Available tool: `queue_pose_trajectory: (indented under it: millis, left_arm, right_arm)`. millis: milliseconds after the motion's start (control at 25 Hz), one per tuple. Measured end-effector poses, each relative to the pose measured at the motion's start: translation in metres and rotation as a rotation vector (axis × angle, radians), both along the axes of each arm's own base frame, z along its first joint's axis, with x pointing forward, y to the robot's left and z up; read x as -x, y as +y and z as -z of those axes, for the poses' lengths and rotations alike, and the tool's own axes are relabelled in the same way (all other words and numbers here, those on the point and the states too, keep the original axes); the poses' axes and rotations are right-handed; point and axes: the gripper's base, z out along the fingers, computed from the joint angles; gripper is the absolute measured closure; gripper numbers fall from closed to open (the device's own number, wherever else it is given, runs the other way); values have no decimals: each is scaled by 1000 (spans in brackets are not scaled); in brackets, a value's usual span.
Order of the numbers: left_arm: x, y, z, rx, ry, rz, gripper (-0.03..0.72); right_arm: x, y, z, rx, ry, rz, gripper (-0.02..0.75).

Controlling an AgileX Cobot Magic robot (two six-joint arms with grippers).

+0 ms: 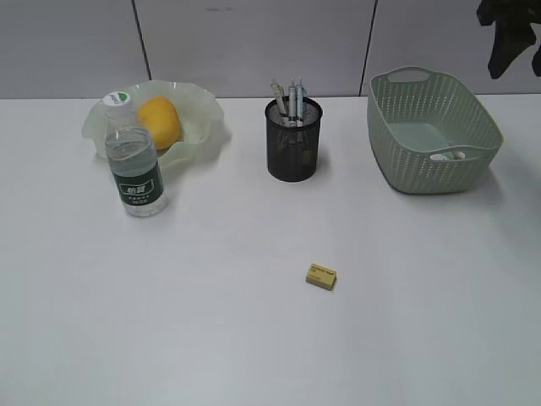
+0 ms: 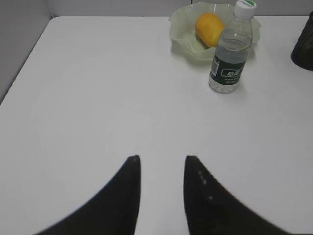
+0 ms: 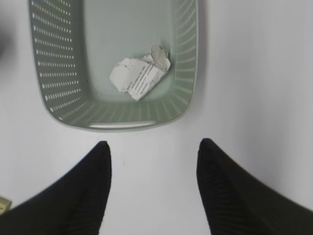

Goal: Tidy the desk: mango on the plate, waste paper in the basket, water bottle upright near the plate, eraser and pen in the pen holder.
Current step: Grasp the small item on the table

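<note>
The mango (image 1: 159, 121) lies in the ruffled green plate (image 1: 207, 114). Just in front of it the water bottle (image 1: 133, 161) stands upright. Several pens (image 1: 287, 97) stick out of the black mesh pen holder (image 1: 293, 144). The yellow eraser (image 1: 321, 276) lies alone on the table's middle front. The waste paper (image 3: 140, 74) rests inside the basket (image 3: 54, 73). My right gripper (image 3: 154, 143) hovers open and empty over the table beside the basket's near wall. My left gripper (image 2: 163, 157) is open and empty over bare table, far from the bottle (image 2: 231, 54) and mango (image 2: 210, 28).
A dark part of the right arm (image 1: 510, 34) shows at the top right of the exterior view, high to the right of the basket (image 1: 406, 161). A grey panelled wall backs the white table. The eraser (image 3: 4, 204) peeks in at the right wrist view's lower left corner.
</note>
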Motion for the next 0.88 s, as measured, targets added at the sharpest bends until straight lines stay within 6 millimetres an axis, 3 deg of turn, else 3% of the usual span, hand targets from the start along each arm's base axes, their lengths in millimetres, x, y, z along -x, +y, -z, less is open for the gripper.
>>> queue_pose_trajectory:
  millis: [240,400,600,880]
  left_arm:
    - [0,0,0,0,0,0,453]
    - [0,0,0,0,0,0,453]
    - [0,0,0,0,0,0,453]
    - [0,0,0,0,0,0,453]
  right_arm:
    - [9,1,-4,-16,25,-1,290]
    - [32,0,-14,-25,26,-2,290]
    - [82,-8,-37,10,-2,-3,290]
    - [176,-17,-50,37,-44,-60,290]
